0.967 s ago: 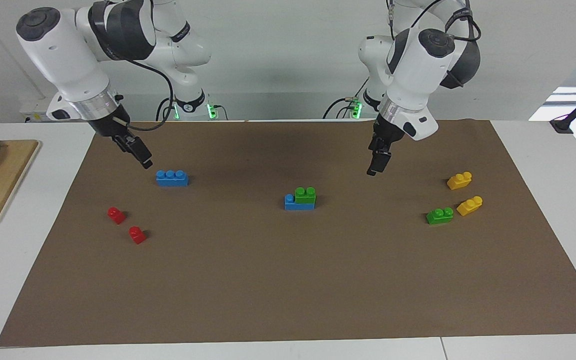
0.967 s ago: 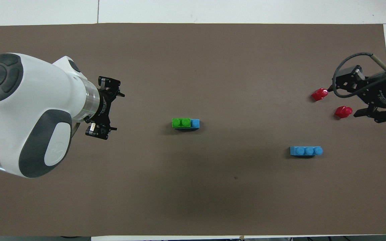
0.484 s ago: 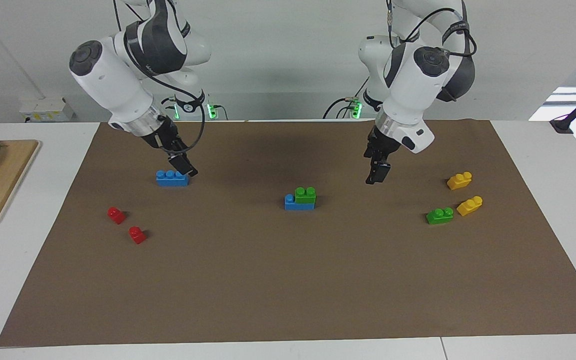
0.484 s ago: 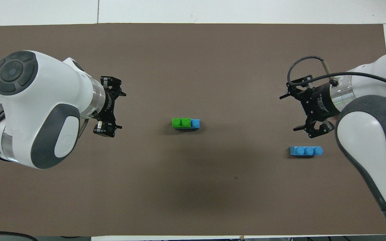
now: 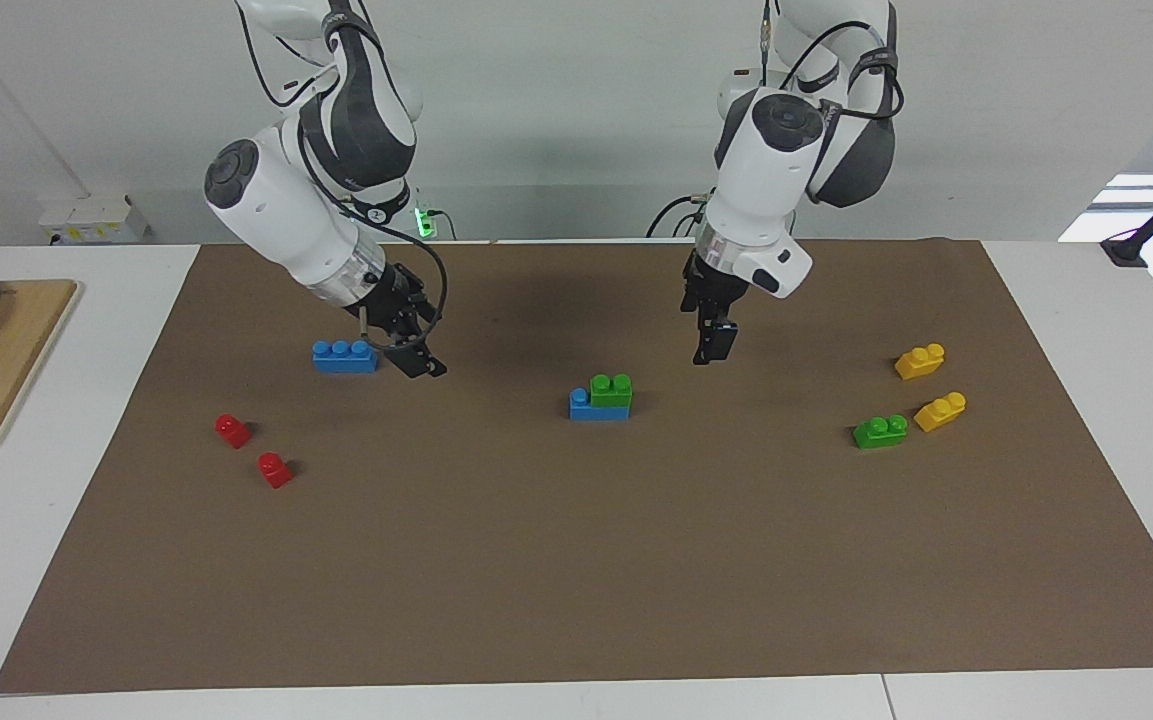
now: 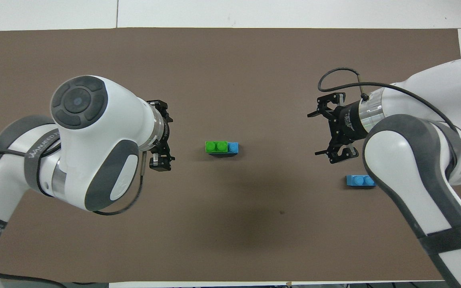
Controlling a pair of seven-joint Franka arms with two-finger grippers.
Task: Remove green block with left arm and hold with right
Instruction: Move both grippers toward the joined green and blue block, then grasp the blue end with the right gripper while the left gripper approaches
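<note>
You're looking at a robotics lab bench: two white robot arms (image 5: 286, 215) bolted at a white table (image 5: 1086, 300), brown paper mat (image 5: 576, 560), toy bricks (image 5: 601, 397) below the claws.

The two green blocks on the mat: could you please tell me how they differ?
One green block sits stacked on a blue brick mid-mat; the other green block lies directly on the mat. The stacked one stands alone; the other lies beside a yellow brick, toward the left arm's end. Both are bright green with two studs.
</note>
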